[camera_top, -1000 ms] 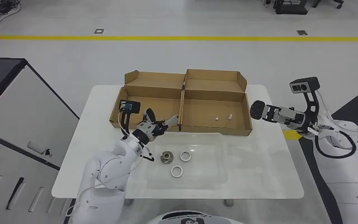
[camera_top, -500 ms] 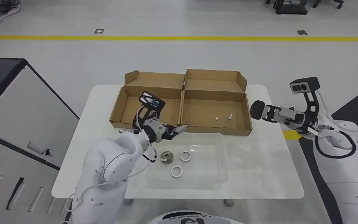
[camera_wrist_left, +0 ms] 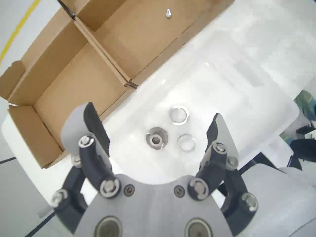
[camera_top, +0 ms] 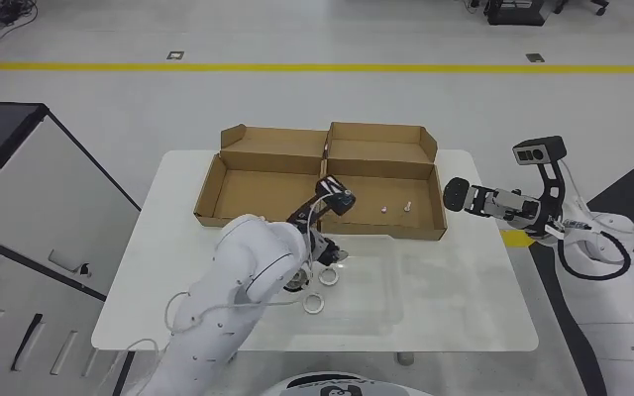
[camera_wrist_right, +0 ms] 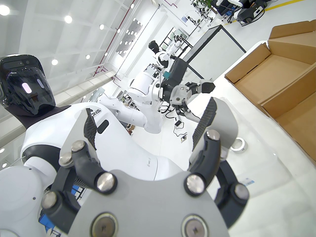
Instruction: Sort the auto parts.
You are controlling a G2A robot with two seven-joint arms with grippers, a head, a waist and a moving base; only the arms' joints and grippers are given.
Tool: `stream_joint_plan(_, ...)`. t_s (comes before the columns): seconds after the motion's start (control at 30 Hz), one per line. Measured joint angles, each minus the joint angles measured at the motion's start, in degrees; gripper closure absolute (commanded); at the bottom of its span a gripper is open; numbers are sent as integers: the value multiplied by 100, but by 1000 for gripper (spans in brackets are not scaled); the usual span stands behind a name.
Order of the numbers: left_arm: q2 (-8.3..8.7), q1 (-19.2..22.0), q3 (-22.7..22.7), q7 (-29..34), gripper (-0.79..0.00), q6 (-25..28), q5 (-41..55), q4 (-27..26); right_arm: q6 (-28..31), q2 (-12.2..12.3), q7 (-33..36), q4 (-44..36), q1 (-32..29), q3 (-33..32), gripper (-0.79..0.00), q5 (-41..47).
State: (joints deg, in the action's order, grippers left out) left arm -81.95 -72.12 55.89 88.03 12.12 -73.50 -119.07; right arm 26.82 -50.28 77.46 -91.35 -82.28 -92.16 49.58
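Three parts lie together in a clear shallow tray on the white table: a grey flanged hub, a white ring and a second white ring. From above, the rings lie in front of the boxes. My left gripper hangs open above these parts, holding nothing, and from above this gripper is over the middle of the tray's back edge. Two small bolts lie in the right cardboard box. My right gripper is open and empty, held by the table's right edge.
Two open cardboard boxes stand side by side at the back of the table; the left box has nothing in it. A dark-framed stand is left of the table. Bare tabletop lies right of the tray.
My left arm has swung to the right, from the front of the left box to above the parts in the tray, its gripper staying open. The right arm has not moved.
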Motion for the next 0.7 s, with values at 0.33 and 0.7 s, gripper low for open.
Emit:
stream_joint_plan(0.33, 273, 294, -896, -3, -785, 417, 113, 486, 0, 0, 0, 0, 0, 0, -785, 0)
stream_joint_plan(0.7, 870, 887, -1303, -3, -785, 417, 949, 627, 0, 0, 0, 0, 0, 0, -785, 0)
